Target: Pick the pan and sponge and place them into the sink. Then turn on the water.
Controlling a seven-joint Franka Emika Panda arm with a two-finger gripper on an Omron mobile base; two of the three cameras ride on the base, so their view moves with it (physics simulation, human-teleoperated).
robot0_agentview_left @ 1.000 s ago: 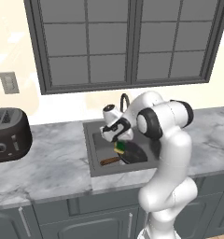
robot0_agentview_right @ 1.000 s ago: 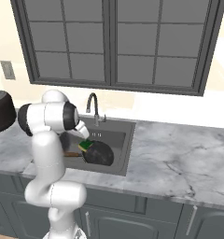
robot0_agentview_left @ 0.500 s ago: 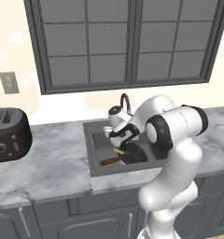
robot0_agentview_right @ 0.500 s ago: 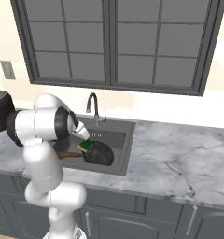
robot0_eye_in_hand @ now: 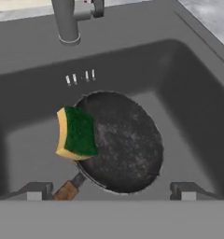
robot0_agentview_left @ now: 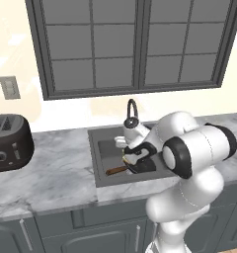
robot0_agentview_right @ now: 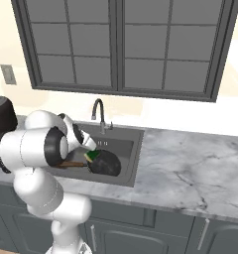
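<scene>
A black frying pan [robot0_eye_in_hand: 125, 142] lies flat in the dark sink [robot0_eye_in_hand: 188, 93], its wooden handle [robot0_eye_in_hand: 66, 190] pointing away from the faucet [robot0_eye_in_hand: 67, 18]. A sponge [robot0_eye_in_hand: 76, 133], green side up, rests on the pan's rim. Above, the arm bends forward over the basin, its claw [robot0_eye_in_hand: 109, 190] aimed downward, fingers apart and empty.

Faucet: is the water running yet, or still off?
Off. In the hand view no blue stream falls from the faucet into the sink; the pan and sponge lie inside, with the open gripper above them.
</scene>
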